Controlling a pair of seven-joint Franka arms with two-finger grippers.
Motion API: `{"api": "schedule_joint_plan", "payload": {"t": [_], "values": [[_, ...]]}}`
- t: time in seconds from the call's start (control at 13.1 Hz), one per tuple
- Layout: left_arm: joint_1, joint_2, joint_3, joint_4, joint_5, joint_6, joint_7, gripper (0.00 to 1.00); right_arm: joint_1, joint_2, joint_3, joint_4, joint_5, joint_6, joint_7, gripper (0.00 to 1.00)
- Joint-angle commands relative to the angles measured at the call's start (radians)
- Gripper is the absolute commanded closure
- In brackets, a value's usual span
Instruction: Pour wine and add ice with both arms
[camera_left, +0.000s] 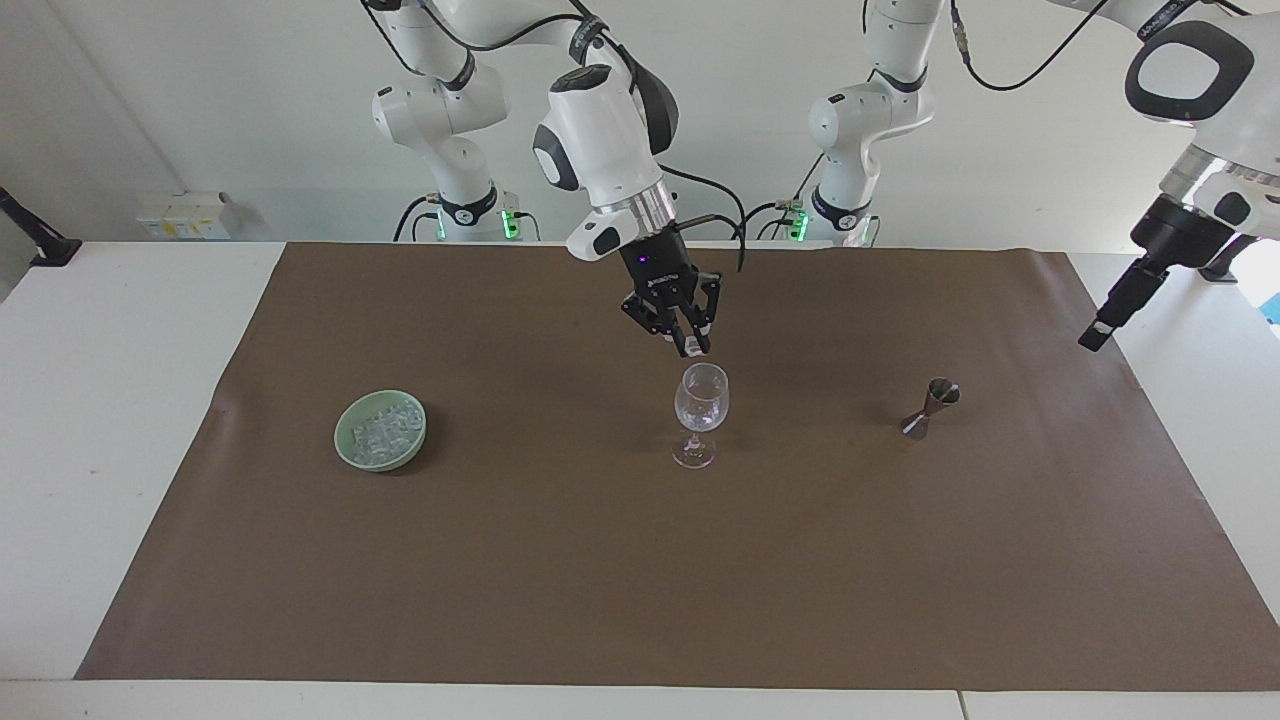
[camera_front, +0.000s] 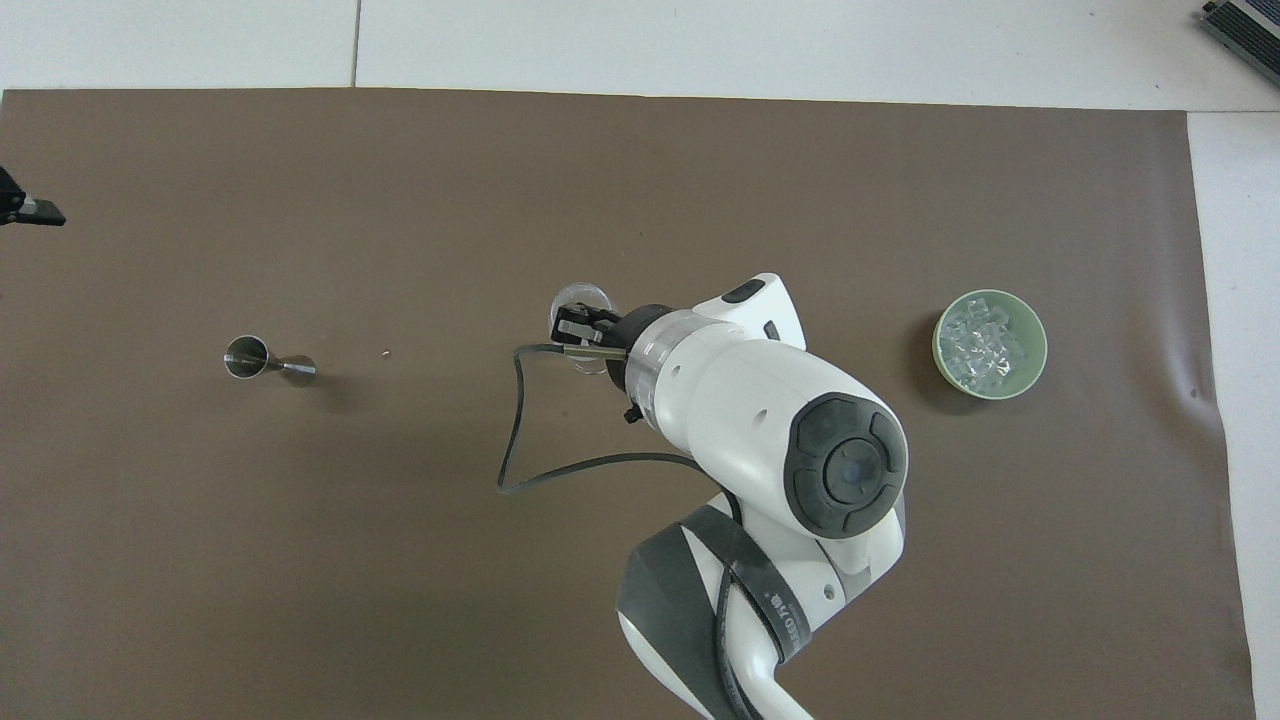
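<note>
A clear wine glass (camera_left: 701, 398) stands upright in the middle of the brown mat. Just above its rim hangs my right gripper (camera_left: 692, 348), shut on a small whitish ice cube. In the overhead view the right gripper (camera_front: 572, 325) covers most of the wine glass (camera_front: 582, 297). More ice (camera_left: 382, 428) lies in a pale green bowl (camera_left: 345, 450) toward the right arm's end. My left gripper (camera_left: 1098, 338) hangs raised and open, holding nothing, over the mat's edge at the left arm's end, past a metal jigger (camera_left: 933, 405).
The brown mat (camera_left: 600, 580) covers most of the white table. The jigger (camera_front: 250, 357) stands alone between the glass and the left arm's end. A tiny crumb (camera_front: 386, 353) lies on the mat beside it. The right arm's black cable (camera_front: 515, 430) loops over the mat.
</note>
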Motion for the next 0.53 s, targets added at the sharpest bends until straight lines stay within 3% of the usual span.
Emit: {"api": "schedule_joint_plan", "payload": {"t": [0.0,0.15,0.46], "values": [[-0.164,-0.027,0.104,0.045,0.101,-0.099,0.133,0.00,-0.001,0.030,0.004,0.066,-0.003,-0.002,0.011,1.00],[-0.203,-0.033,0.136,0.074,0.106,-0.175,0.270,0.00,-0.007,0.038,0.004,0.074,-0.004,0.003,0.011,1.00],[-0.156,-0.041,0.059,0.134,0.167,-0.343,0.413,0.00,-0.004,0.122,0.004,0.111,-0.012,0.046,0.014,1.00]]}}
